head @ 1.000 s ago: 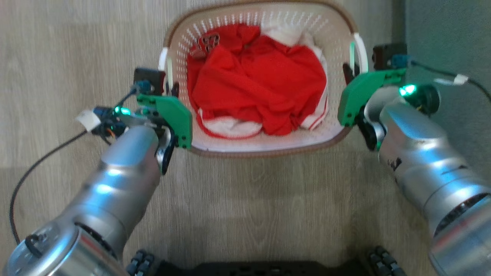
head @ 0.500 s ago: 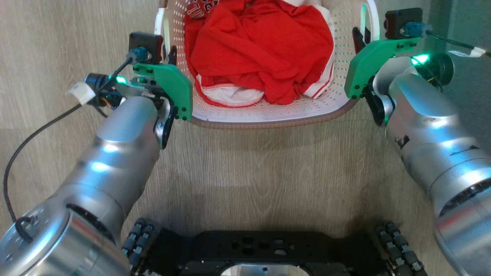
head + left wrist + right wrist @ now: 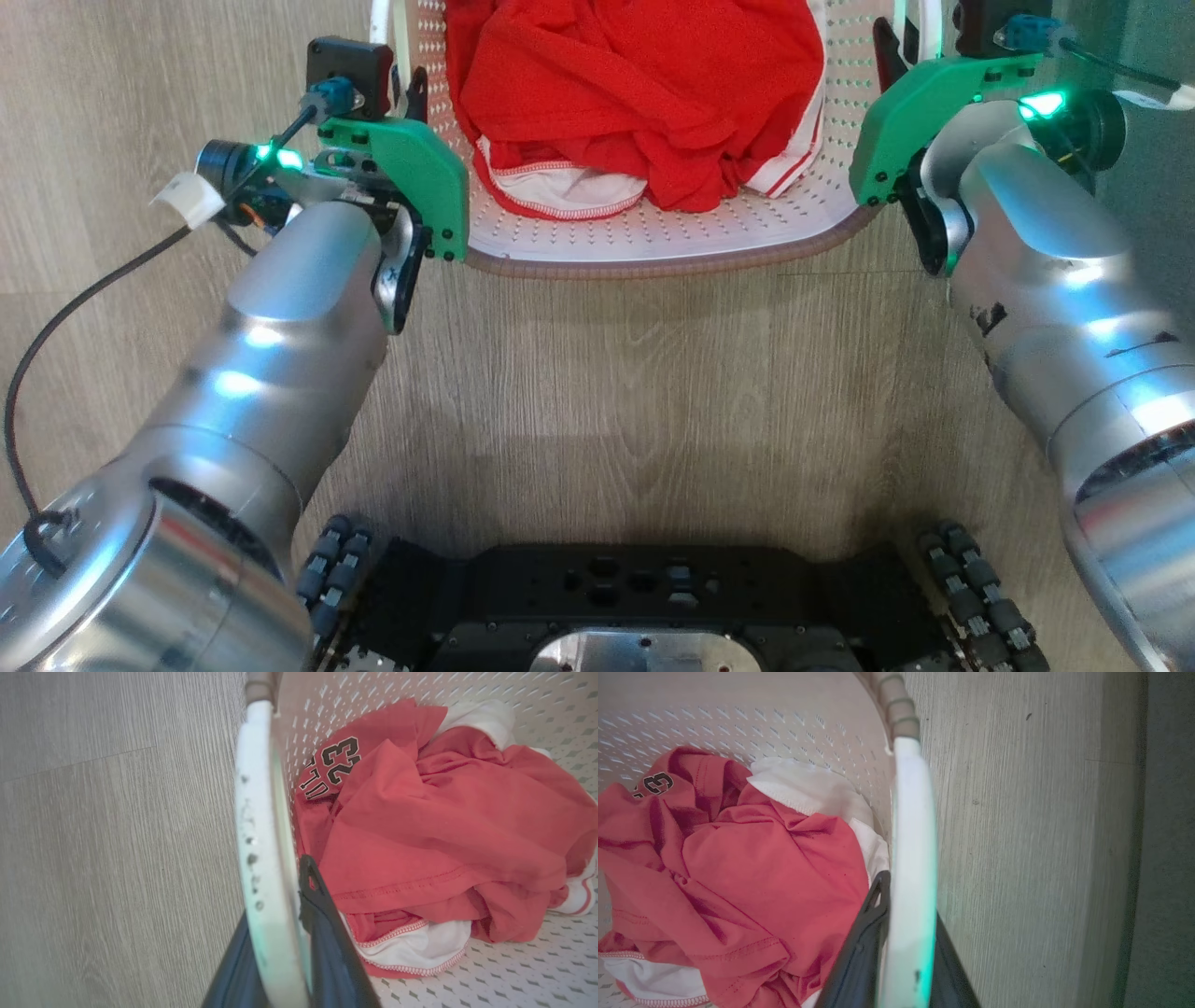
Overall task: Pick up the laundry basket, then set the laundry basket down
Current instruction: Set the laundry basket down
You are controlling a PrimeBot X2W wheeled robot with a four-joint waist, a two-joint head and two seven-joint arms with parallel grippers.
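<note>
The laundry basket point(image 3: 653, 257) is white perforated plastic with a brown rim, and the head view's top edge cuts it off. Red and white clothes point(image 3: 644, 103) lie inside it. My left gripper point(image 3: 411, 89) is shut on the basket's left white handle point(image 3: 261, 849), one dark finger point(image 3: 322, 924) inside it and the other outside. My right gripper point(image 3: 887, 47) is shut on the right white handle point(image 3: 913, 849). There too one finger point(image 3: 866, 938) is on the inner side and one on the outer side. A red jersey with the number 23 point(image 3: 341, 758) tops the pile.
Pale wood-look floor point(image 3: 653, 401) lies all around. My black wheeled base point(image 3: 653, 607) fills the head view's bottom edge. A darker grey strip point(image 3: 1167, 858) runs along the basket's right side. A black cable point(image 3: 84, 299) trails from my left wrist.
Basket and both grippers have shifted together up the head view, and the basket looks larger. My base has come into sight, so the camera moved. Both grippers stay shut on the handles.
</note>
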